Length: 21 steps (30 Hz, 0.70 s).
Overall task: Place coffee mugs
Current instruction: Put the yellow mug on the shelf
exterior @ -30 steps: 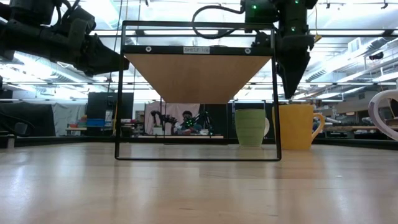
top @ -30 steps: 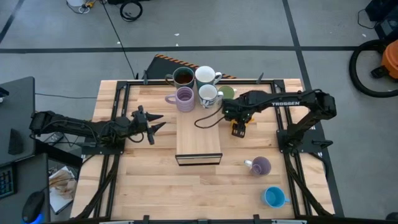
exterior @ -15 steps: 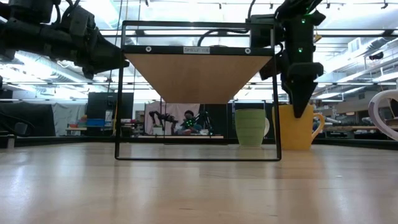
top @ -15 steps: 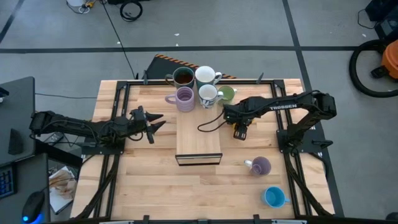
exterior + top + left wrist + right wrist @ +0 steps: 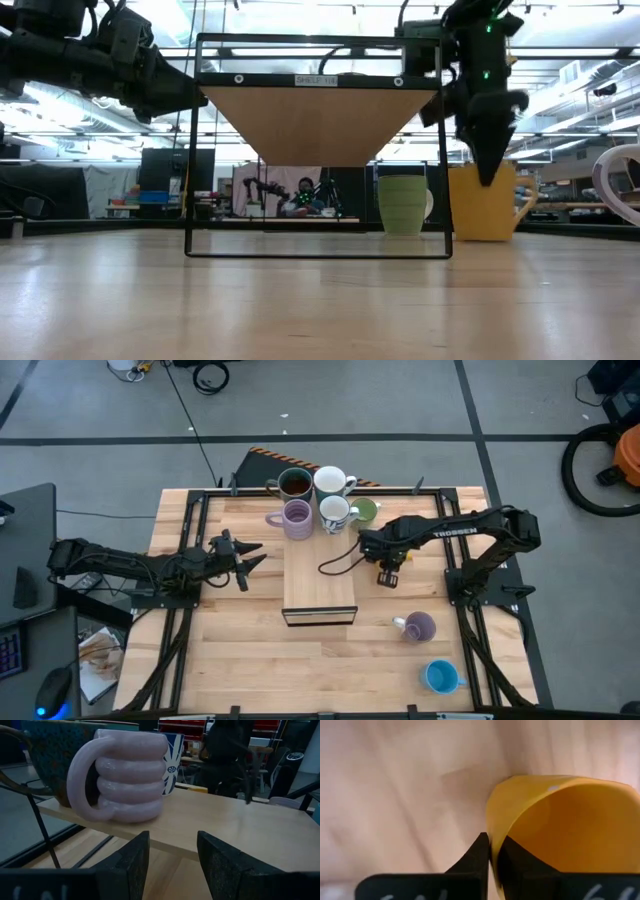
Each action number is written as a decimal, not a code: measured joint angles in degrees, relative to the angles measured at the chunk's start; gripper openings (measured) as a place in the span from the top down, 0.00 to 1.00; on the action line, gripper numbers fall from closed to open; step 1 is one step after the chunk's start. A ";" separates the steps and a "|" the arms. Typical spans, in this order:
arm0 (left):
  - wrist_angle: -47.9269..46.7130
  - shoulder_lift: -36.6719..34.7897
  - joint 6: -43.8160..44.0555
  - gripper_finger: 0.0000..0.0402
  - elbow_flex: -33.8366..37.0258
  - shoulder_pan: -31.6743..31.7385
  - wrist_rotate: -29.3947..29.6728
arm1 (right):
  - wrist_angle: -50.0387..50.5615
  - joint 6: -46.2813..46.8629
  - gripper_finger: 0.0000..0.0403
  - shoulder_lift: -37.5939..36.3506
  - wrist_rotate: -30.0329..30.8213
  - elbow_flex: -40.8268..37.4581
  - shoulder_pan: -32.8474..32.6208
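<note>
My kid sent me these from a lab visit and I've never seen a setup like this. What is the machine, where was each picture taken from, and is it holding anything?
It is a robot with two dark arms at a wooden table, each ending in a two-finger claw. One picture looks straight down from above, one looks level across the tabletop, and two come from cameras on the arms' wrists.

On the table stands a small wooden shelf. On it are a dark teal mug, two white mugs and a lilac mug, and beside it a green mug. Nearer the front lie another lilac mug and a blue mug.

The right claw has shut on the wall of the yellow mug. The left claw waits open, left of the shelf.
</note>
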State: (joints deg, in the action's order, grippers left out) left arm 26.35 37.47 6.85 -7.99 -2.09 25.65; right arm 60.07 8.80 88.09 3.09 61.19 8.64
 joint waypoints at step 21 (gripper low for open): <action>-0.02 0.00 -0.07 0.57 0.00 0.00 0.02 | 16.69 8.00 0.92 -0.07 3.47 29.66 -9.17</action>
State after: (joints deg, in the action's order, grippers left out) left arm 26.33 37.47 6.79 -7.99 -2.09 25.67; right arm 76.76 16.80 88.03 6.56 90.85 -0.53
